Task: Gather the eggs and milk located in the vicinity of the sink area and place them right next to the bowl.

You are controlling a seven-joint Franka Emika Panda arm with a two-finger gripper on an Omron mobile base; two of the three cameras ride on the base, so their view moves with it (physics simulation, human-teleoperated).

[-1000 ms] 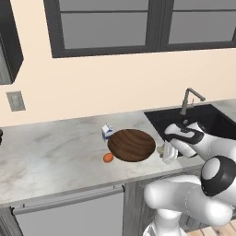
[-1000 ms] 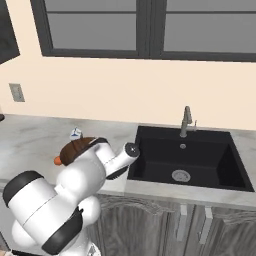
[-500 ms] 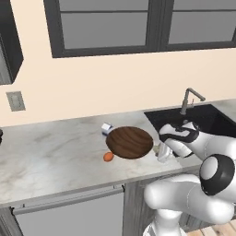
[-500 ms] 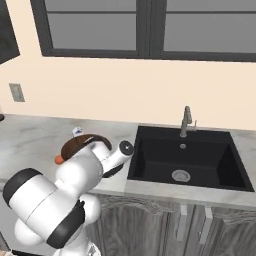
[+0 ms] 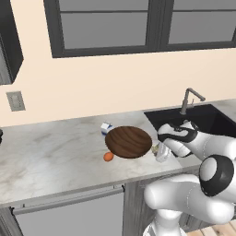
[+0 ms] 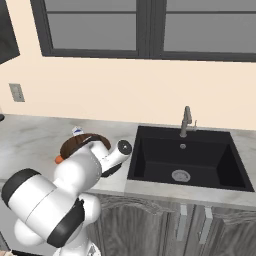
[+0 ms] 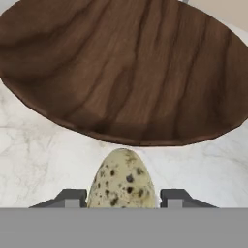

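Observation:
A pale speckled egg stands between my gripper's two dark fingertips, just off the near rim of the dark-brown wooden bowl. The tips hug its sides; whether they still press on it I cannot tell. In the left base view the gripper is low over the counter at the bowl's right edge. An orange-brown egg lies at the bowl's front left. The milk, a small white carton, stands behind the bowl's left side. The black sink lies to the right.
A grey faucet rises behind the sink. The marble counter stretches left of the bowl, with a wall outlet above it. Dark window frames run along the wall. In the right base view my arm covers part of the bowl.
My gripper has moved left from the sink's edge to the bowl's right rim, carrying the speckled egg. The bowl and milk have shifted slightly back; the orange-brown egg has stayed nearly in place.

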